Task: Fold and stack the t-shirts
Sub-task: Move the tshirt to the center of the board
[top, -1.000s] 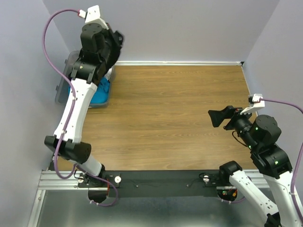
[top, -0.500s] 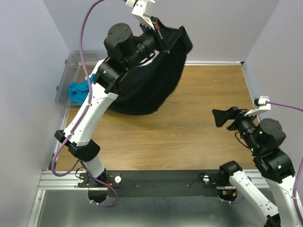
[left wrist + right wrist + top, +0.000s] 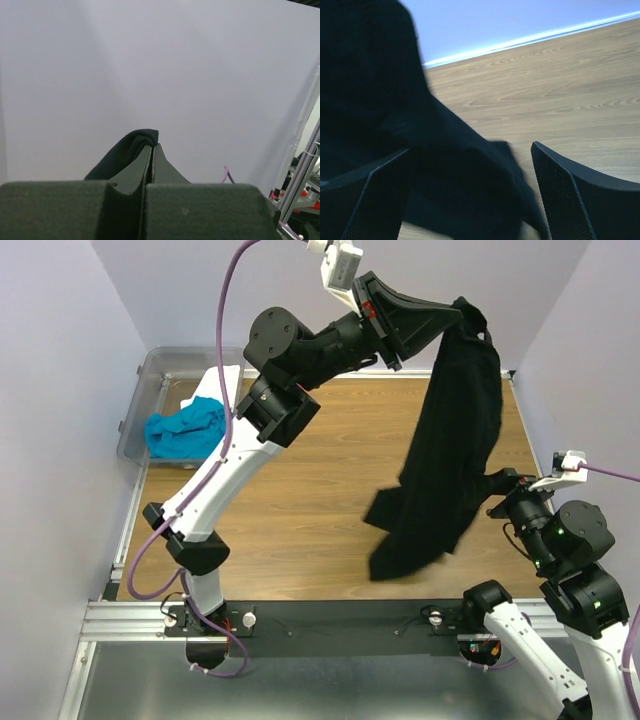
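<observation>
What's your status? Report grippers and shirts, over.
Left gripper shut on black t-shirt, held high. Right gripper open, cloth dangling before it. Turquoise t-shirt, white t-shirt in bin.

wooden table (image 3: 310, 480) bears a clear bin (image 3: 134, 422) at its far-left corner.
</observation>
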`<state>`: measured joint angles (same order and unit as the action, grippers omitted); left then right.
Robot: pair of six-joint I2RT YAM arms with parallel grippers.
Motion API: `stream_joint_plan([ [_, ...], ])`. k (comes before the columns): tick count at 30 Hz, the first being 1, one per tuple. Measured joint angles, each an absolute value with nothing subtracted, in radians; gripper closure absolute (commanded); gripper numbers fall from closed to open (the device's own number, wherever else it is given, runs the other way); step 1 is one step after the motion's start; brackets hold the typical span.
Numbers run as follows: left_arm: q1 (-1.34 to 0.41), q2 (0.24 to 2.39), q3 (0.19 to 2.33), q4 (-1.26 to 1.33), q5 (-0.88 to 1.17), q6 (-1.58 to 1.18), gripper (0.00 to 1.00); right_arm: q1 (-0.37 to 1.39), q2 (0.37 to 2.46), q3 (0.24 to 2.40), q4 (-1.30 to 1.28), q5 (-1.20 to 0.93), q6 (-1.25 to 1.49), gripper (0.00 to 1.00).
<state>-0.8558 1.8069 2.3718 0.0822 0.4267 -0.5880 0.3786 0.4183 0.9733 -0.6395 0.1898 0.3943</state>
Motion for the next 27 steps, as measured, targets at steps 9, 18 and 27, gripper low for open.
stream_joint_plan([
  [9,-0.764,1.664,2.029,0.116,0.324,-0.543,1.0,0.379,0.435,0.973,-0.64,0.194,0.397,0.0],
  [18,-0.601,1.68,1.792,0.012,0.1,-0.439,0.42,0.379,0.562,0.973,-0.64,0.148,0.413,0.0],
  [27,-0.494,1.923,1.877,-0.174,0.012,-0.363,0.12,0.379,0.759,0.957,-0.643,0.031,0.479,0.0],
])
